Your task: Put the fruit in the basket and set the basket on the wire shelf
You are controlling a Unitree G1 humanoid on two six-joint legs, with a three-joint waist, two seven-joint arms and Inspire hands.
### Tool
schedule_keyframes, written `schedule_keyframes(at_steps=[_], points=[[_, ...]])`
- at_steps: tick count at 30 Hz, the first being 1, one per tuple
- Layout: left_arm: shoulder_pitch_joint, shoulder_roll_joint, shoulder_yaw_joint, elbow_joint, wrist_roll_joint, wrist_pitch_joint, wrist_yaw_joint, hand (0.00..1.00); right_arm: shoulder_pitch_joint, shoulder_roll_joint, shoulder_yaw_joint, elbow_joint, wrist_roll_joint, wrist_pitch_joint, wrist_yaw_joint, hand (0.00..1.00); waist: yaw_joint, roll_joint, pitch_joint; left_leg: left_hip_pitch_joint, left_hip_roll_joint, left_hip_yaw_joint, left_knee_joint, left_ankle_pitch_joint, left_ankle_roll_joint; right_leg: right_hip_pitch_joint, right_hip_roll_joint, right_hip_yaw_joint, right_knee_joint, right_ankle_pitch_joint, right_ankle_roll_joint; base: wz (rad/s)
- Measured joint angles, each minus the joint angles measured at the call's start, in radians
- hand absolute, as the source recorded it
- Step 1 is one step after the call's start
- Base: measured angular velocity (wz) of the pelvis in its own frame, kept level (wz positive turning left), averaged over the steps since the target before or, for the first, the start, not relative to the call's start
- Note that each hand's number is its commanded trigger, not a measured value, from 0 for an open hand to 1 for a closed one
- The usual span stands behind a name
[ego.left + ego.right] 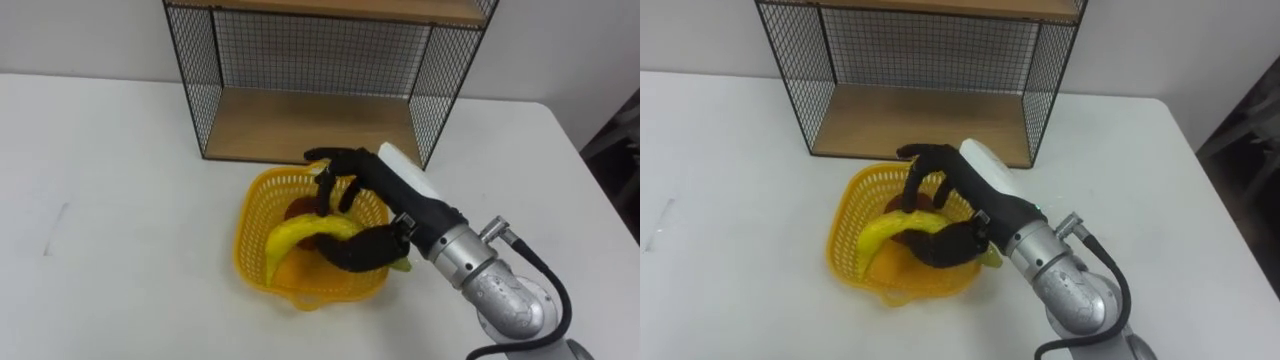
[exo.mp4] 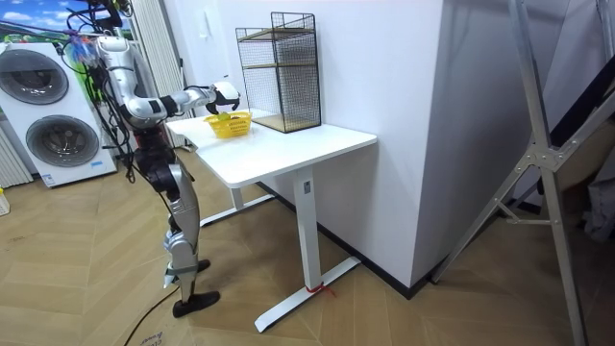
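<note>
Right hand point(image 1: 372, 190), curled about the banana point(image 1: 290, 233) lying in the yellow basket point(image 1: 250, 205) before the wire shelf point(image 1: 300, 125): fingers are best opened and lifted straight up, so that the basket is not dragged.

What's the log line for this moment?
Fruit: banana in basket | right hand: in basket, over banana | basket: on table before wire shelf, not shelved
</note>
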Motion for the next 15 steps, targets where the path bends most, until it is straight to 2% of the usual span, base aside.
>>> schedule_keyframes(at_steps=[15], points=[[-0.001, 0.012, -0.018, 0.0, 0.0, -0.006, 0.0, 0.0, 0.0, 0.001, 0.0, 0.0, -0.003, 0.0, 0.007, 0.0, 0.0, 0.001, 0.0006, -0.003, 0.0, -0.001, 0.002, 0.0, 0.0, -0.006, 0.0, 0.002, 0.008, 0.0, 0.0, 0.0]])
